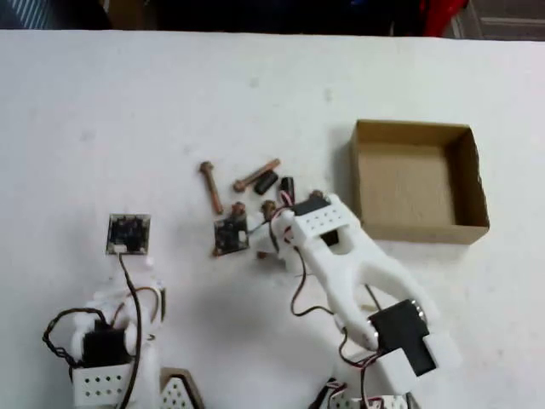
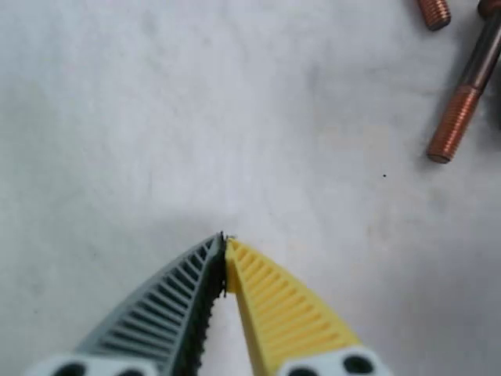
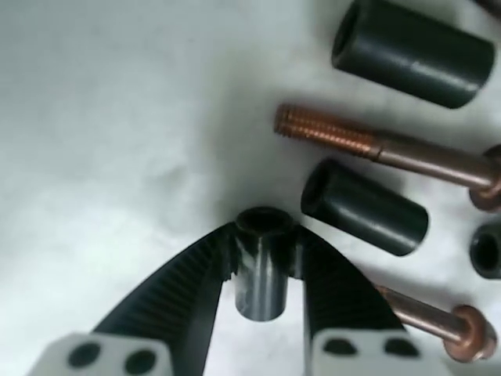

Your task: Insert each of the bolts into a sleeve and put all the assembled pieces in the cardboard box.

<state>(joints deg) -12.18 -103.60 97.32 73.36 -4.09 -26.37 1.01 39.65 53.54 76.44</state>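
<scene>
Right gripper [image 3: 264, 244] is clamping a black sleeve [image 3: 262, 282] at its fingertips, amid loose copper bolts [image 3: 376, 145] near the cardboard box [image 1: 400, 183]. Left gripper [image 2: 225, 244] is hanging pinched together, empty, over the table [image 2: 156, 117]. Risk: the shallow tip grip is inviting pivoting or slipping on lift, and the neighbouring sleeve [image 3: 364, 205], just beside, may get knocked.

Left arm [image 1: 106, 345] sits folded low at the table's near edge, left gripper [image 2: 225, 244] tips pressed together; right arm [image 1: 358, 268] extends forward, right gripper [image 3: 264, 239] clamped on a black sleeve [image 3: 262, 278].
</scene>
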